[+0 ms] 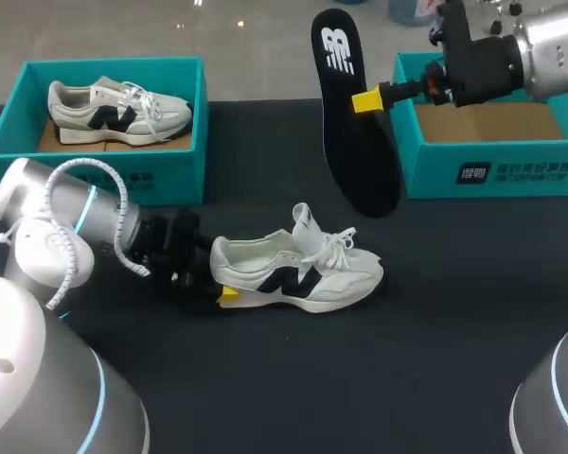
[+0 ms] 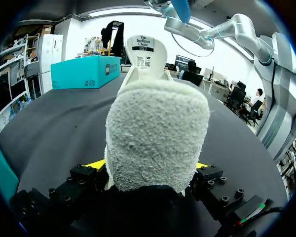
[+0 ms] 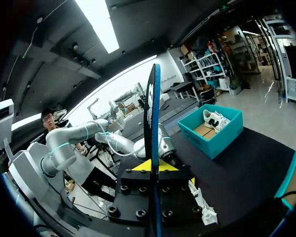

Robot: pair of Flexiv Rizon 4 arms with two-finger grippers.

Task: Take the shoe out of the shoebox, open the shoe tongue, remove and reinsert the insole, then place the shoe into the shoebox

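Closest in is the bulky grey housing of my left arm point(image 1: 57, 246), which comes in low across the black tabletop point(image 1: 360, 378) toward the middle. Two teal boxes stand at the far edge. The left shoebox point(image 1: 104, 180) holds a second shoe point(image 1: 118, 112). The right shoebox point(image 1: 492, 161) shows only its brown floor, so I take it as the one the shoe has to go back into. My right arm point(image 1: 540, 47) reaches in above that box.

The shoe point(image 1: 298, 270) is out of its box and lies on its sole near the middle of the tabletop, well apart from both boxes, with its toe toward my right. My left hand point(image 1: 222, 284) is clamped on its heel, a yellow tip on either side, which steadies it. The left wrist view shows the tongue point(image 2: 147, 52) standing straight up with its label facing me, so the mouth of the shoe is open.

The black insole point(image 1: 355, 123) is fully out. It hangs in the air, steeply tilted, above the tabletop between the shoe and the right shoebox. My right hand point(image 1: 369, 99) pinches it by one long edge, and the right wrist view shows that edge squeezed between the two yellow tips.

As I judge it, unboxing, opening the tongue and removing the insole are done. What remains is to feed the insole back into the shoe, toe end first and seated flat, and then to lift the shoe into the right shoebox.
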